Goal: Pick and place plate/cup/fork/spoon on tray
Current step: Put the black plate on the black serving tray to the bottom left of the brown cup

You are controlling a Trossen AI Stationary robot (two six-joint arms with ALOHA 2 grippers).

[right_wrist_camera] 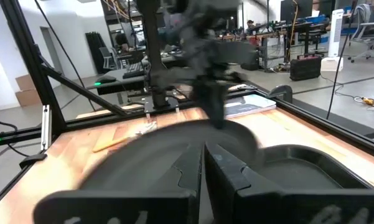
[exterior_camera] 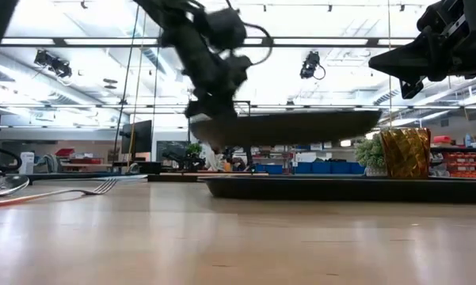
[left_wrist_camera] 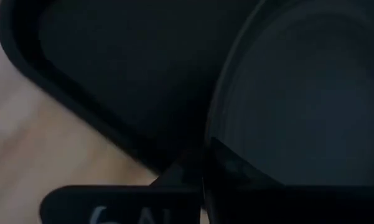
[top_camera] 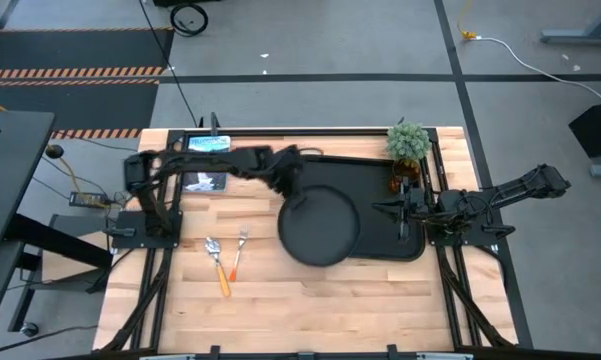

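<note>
The round black plate (top_camera: 320,228) hangs in my left gripper (top_camera: 292,196), above the left part of the black tray (top_camera: 380,180). In the low view the plate (exterior_camera: 301,127) is clear of the tray (exterior_camera: 340,188) and about level. My right gripper (top_camera: 398,210) is shut and empty above the tray's right part, high in the low view (exterior_camera: 408,67). The amber cup (top_camera: 404,182) stands at the tray's far right corner. The fork (top_camera: 238,250) and the spoon (top_camera: 217,262) lie flat on the wood, left of the tray. My left gripper is shut on the plate's rim (left_wrist_camera: 213,146) at its far-left edge, one finger (left_wrist_camera: 236,169) lying on the plate's upper face. It comes from above, slanting from the table's far left. The plate is lifted clear of tray and table, about level (exterior_camera: 214,120).
A small potted plant (top_camera: 408,140) stands at the tray's far right corner beside the cup. A flat booklet lies at the table's far left edge. Bare wood (top_camera: 310,300) runs along the near side.
</note>
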